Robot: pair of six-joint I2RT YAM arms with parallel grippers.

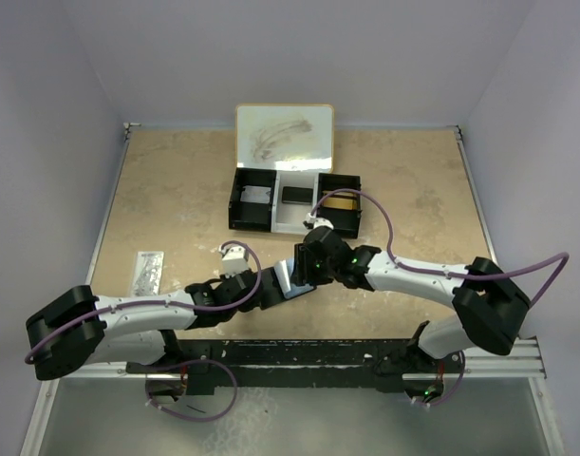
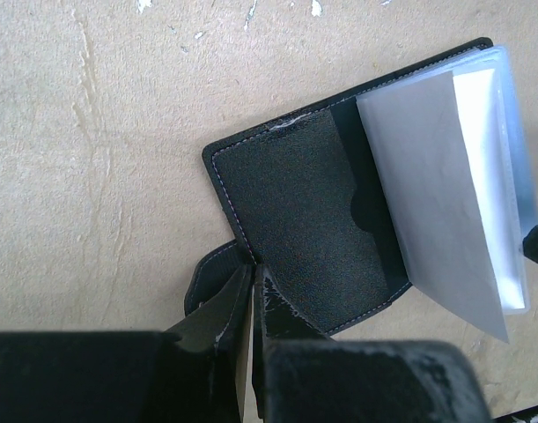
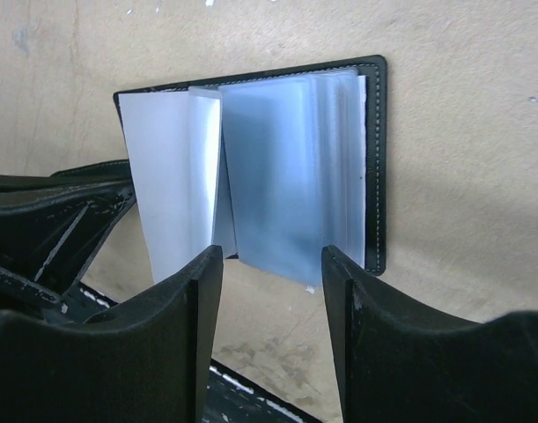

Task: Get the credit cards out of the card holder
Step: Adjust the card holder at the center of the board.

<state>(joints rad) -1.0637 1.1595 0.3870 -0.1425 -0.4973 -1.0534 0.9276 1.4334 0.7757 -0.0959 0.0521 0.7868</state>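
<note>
With the left gripper [image 2: 251,282], pinches the near edge of the card holder [image 2: 295,211], jaws pressed together. Poises the right gripper [image 3: 273,264] with jaws apart, just short of the fanned clear sleeves [image 3: 286,167]. Lies open on the table [image 1: 176,190] between both arms.

Even diffuse light, soft shadows, wrist views blurred up close

A black three-compartment plastic tray with a white centre section [image 1: 291,219] sits on the beige speckled table [image 1: 176,190], midway along its far edge. A white, smudged rectangular board with a tan frame [image 1: 285,138] adjoins the tray's far side. A small silvery patterned sheet [image 1: 150,273] lies near the left edge.
</note>
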